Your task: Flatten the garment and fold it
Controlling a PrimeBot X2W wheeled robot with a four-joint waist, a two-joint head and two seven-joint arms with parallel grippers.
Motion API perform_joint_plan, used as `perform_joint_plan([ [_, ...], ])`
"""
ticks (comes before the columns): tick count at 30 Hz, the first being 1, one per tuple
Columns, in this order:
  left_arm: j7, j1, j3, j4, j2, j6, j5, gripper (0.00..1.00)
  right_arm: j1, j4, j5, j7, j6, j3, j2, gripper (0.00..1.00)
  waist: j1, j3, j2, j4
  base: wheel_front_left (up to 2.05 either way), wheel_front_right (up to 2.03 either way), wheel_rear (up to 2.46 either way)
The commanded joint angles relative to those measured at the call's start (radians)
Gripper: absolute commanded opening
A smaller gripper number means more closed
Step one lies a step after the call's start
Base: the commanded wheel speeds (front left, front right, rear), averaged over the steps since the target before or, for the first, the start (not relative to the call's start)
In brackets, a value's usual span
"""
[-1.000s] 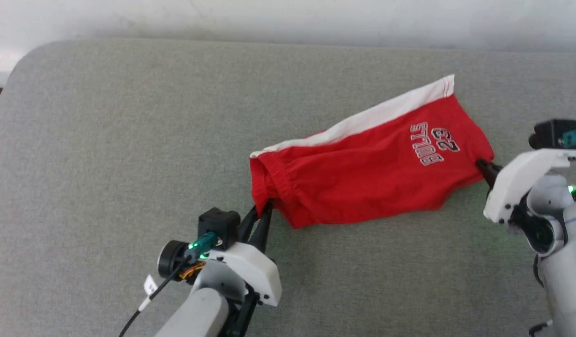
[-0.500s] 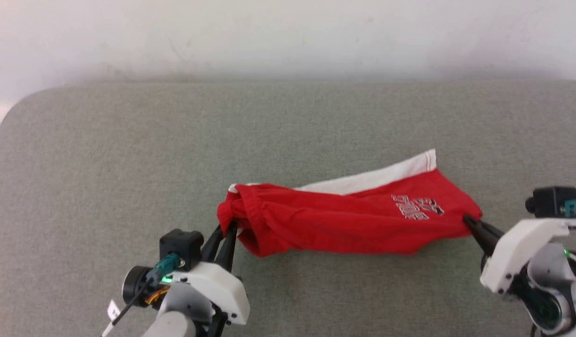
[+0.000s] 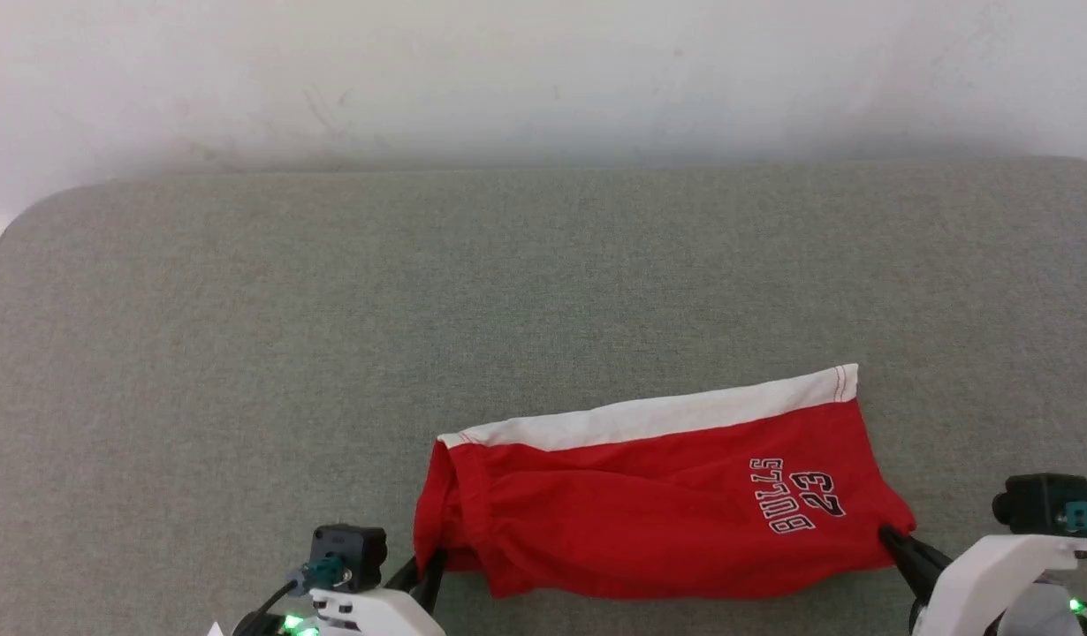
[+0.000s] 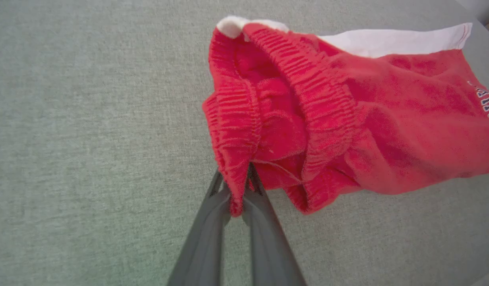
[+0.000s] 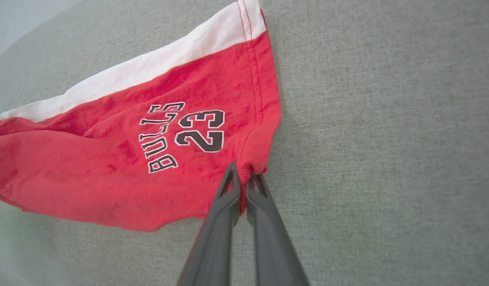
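At the left, the left gripper (image 3: 427, 565) reaches up from the near edge with its two dark fingers pressed together on the red shorts (image 3: 649, 521). Through the left wrist camera I see the left gripper (image 4: 238, 190) pinching the gathered waistband (image 4: 232, 131) at its nearest point. A strip of red cloth is squeezed between the fingers, and the waist opening gapes just beyond them.

From there the shorts (image 4: 387, 119) stretch away to the right. They lie sideways on the near part of the surface (image 3: 331, 309), right of the middle, with the waist to the left and the leg end to the right. A white stripe (image 3: 658, 415) runs the length of their far edge. Close to the right end sits the print (image 3: 795, 506), which reads "BULLS 23" in dark letters with white outlines.

At the right, the right gripper (image 3: 893, 537) is clamped just as tightly on the near corner of the leg. Through the right wrist camera the right gripper (image 5: 242, 178) has the stitched hem (image 5: 264, 79) bunched between its fingers, just below the print (image 5: 181, 135).

The surface is a flat grey-green woven fabric, and its far left corner is rounded. Beyond its far edge stands a pale, slightly scuffed wall (image 3: 543, 71).
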Motion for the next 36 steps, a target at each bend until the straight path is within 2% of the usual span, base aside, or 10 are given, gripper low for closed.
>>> perform_joint_plan([
  [1,0.0,-0.009,0.0,0.018,-0.001,-0.007,-0.007,0.0,0.004,0.013,-0.024,-0.017,-0.002,0.004,-0.003,0.0,0.0,0.007,0.0,0.001,0.0,0.0,0.0],
  [7,-0.009,-0.053,-0.022,0.127,-0.02,-0.048,-0.009,0.0,-0.024,0.127,-0.064,-0.086,-0.002,0.031,-0.032,0.0,0.0,0.016,0.0,0.006,0.0,0.0,0.0],
  [8,-0.012,-0.06,-0.025,0.145,-0.024,-0.053,-0.008,0.0,-0.03,0.138,-0.076,-0.101,-0.002,0.042,-0.046,1.0,0.0,0.015,0.0,0.008,0.0,0.0,0.0],
  [9,-0.016,-0.067,-0.028,0.16,-0.027,-0.056,-0.006,0.14,-0.036,0.146,-0.085,-0.117,-0.002,0.051,-0.059,1.0,0.0,0.013,0.0,0.011,0.0,0.0,0.0],
  [10,-0.025,-0.072,-0.028,0.17,-0.03,-0.055,-0.002,1.0,-0.041,0.151,-0.09,-0.131,-0.002,0.062,-0.073,1.0,0.0,0.011,0.0,0.014,0.0,0.0,0.0],
  [15,-0.058,-0.068,-0.018,0.178,-0.034,-0.043,0.0,1.0,-0.055,0.125,-0.099,-0.177,-0.002,0.082,-0.128,1.0,0.0,-0.014,0.0,0.037,0.0,0.0,0.0],
  [19,-0.109,-0.051,0.003,0.108,-0.025,-0.033,0.0,1.0,-0.06,0.107,-0.07,-0.171,-0.002,0.065,-0.133,1.0,0.0,-0.036,0.0,0.06,0.0,0.0,0.0],
  [27,-0.378,-0.058,0.069,0.021,-0.014,-0.001,0.09,1.0,-0.074,0.167,-0.044,-0.142,-0.002,0.058,-0.13,1.0,0.0,-0.056,0.0,0.1,0.0,0.0,0.0],
  [30,-0.411,-0.065,0.101,0.01,-0.025,0.019,0.127,1.0,-0.081,0.189,-0.044,-0.142,-0.002,0.055,-0.131,1.0,0.0,-0.057,0.0,0.107,0.0,0.0,0.0],
  [36,-0.42,-0.048,0.208,-0.114,-0.069,0.056,0.358,1.0,-0.107,0.27,-0.056,-0.122,-0.002,0.038,-0.112,1.0,0.0,-0.048,0.0,0.123,0.0,0.0,0.0],
])
